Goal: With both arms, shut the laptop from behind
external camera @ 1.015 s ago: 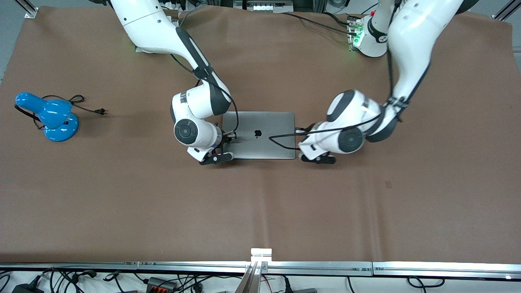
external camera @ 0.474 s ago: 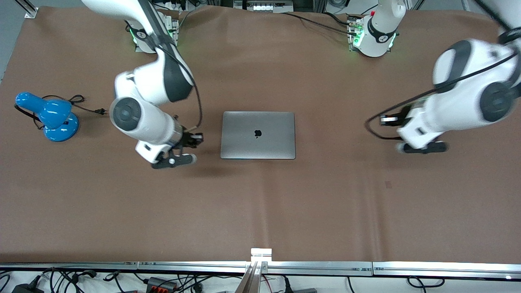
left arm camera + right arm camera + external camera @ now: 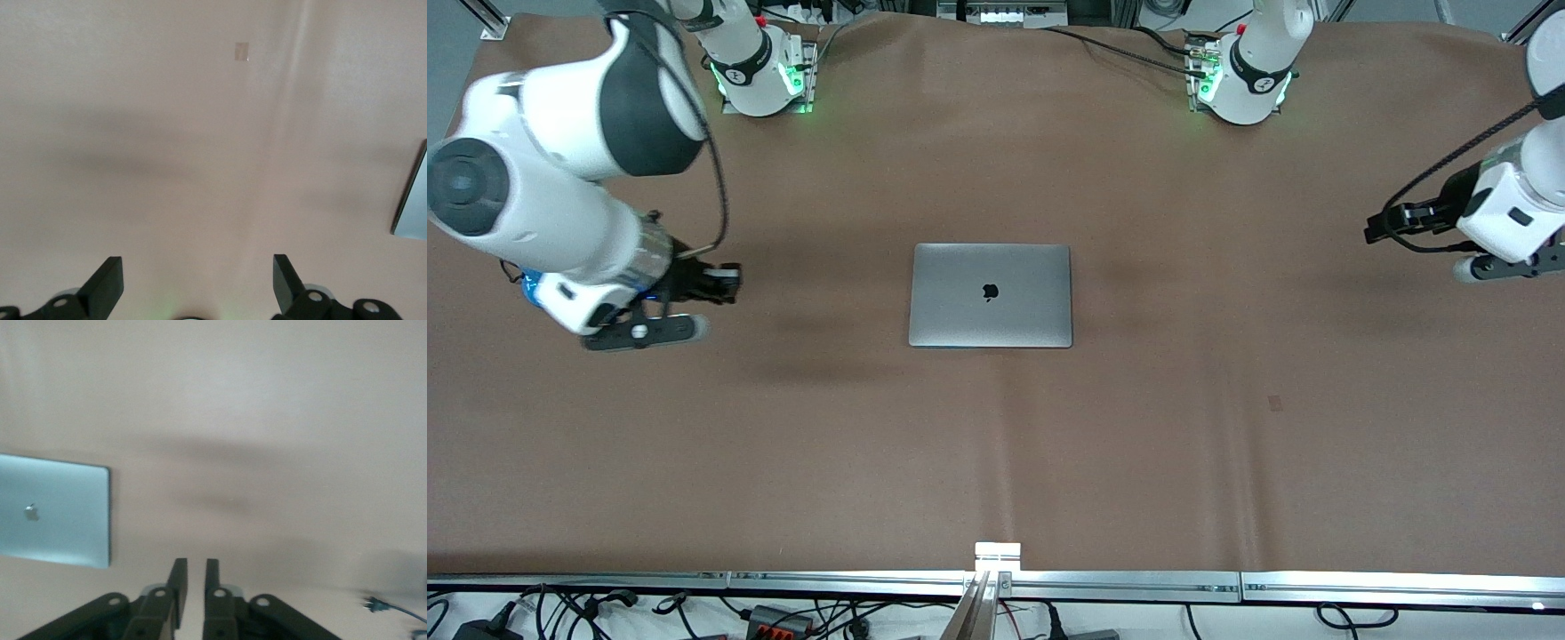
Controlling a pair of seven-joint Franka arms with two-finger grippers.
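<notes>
On the brown worktop [image 3: 1138,444] the laptop [image 3: 991,295] is seen closed, the left gripper [image 3: 197,283] held with jaws apart, the right gripper [image 3: 192,583] with jaws nearly together, each over its own end.

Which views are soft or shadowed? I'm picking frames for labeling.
Front view: sharp on the laptop, with faint arm shadows on the brown table cover. Left wrist view: washed-out and pale, with broad soft shadows. Right wrist view: hazy, and the laptop's edges look soft.
</notes>
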